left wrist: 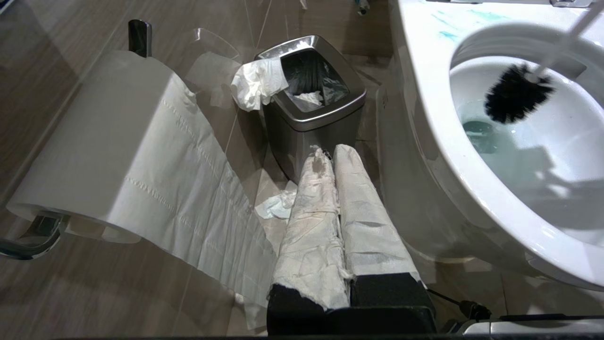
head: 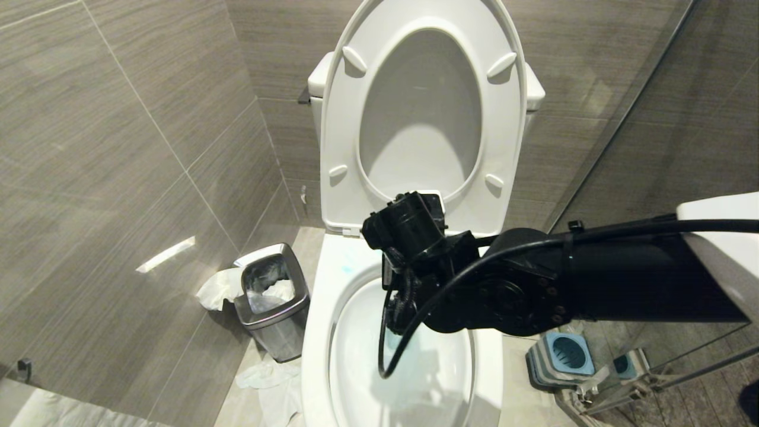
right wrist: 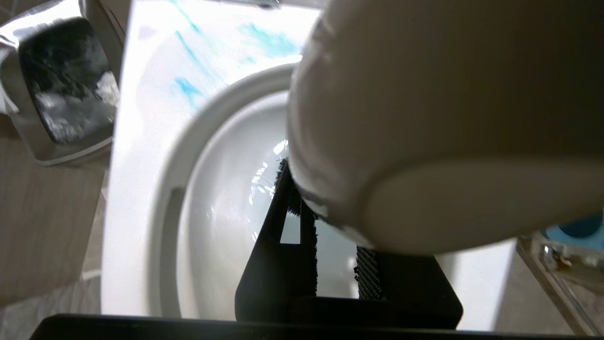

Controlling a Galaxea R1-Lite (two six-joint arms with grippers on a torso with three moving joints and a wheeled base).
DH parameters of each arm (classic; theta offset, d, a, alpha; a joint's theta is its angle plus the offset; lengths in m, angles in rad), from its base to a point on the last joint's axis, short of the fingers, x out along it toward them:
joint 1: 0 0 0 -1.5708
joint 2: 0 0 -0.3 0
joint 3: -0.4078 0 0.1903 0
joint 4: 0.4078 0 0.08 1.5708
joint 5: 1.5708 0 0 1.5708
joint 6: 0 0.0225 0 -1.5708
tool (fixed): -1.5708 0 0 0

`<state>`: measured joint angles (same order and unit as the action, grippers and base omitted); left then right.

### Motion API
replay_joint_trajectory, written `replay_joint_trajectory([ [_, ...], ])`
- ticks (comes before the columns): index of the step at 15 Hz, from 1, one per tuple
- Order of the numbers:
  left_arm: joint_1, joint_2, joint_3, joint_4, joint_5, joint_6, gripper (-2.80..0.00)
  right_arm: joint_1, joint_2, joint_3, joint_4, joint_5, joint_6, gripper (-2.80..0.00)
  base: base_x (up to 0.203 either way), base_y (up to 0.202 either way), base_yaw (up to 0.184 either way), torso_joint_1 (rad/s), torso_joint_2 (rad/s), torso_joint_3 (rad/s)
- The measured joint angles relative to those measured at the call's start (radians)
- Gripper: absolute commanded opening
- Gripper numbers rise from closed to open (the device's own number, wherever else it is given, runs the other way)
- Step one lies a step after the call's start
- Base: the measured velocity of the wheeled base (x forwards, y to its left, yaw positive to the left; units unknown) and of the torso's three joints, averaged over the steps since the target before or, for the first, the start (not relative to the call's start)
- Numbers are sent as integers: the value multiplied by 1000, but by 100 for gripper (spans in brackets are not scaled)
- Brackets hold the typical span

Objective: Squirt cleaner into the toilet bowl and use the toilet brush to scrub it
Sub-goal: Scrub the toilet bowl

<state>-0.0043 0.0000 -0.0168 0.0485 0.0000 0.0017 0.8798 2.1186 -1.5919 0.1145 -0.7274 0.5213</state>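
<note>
toilet brush point(left wrist: 516, 93) working inside the toilet bowl point(head: 320, 332), held by the right gripper point(right wrist: 330, 264).

the brush's black bristle head is hanging inside the bowl, just above the pale blue water, with its slim white handle rising toward the far rim. blue cleaner point(right wrist: 188, 89) is showing as streaks on the white rim, and the seat and lid are standing raised against the tank. the right gripper is reaching over the bowl from the robot's right, its fingers clamping on the white handle. the left gripper point(left wrist: 330, 160) is held well above the floor beside the bowl, its paper-wrapped fingers pressing together on nothing. a steel waste bin point(head: 273, 302) with crumpled paper is standing left of the bowl, a toilet paper roll point(left wrist: 113, 146) is hanging nearer, and the blue brush holder point(head: 563, 356) is sitting to the right.
</note>
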Motion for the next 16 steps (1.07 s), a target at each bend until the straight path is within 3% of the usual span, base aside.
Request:
replay_joint_trajectory([
  [3, 0, 0, 0, 0, 0, 0, -280, 27, 99, -145, 9, -3, -40, -280, 0, 0, 0, 0, 0, 0],
  [6, -1, 0, 0, 0, 0, 0, -280, 87, 133, -169, 28, 2, -37, -280, 0, 0, 0, 0, 0, 0],
  [10, 0, 0, 0, 0, 0, 0, -280, 149, 79, -81, 73, 3, -35, -280, 0, 0, 0, 0, 0, 0],
  [16, 0, 0, 0, 0, 0, 0, -280, 164, -77, 88, 130, 6, -24, -280, 0, 0, 0, 0, 0, 0],
])
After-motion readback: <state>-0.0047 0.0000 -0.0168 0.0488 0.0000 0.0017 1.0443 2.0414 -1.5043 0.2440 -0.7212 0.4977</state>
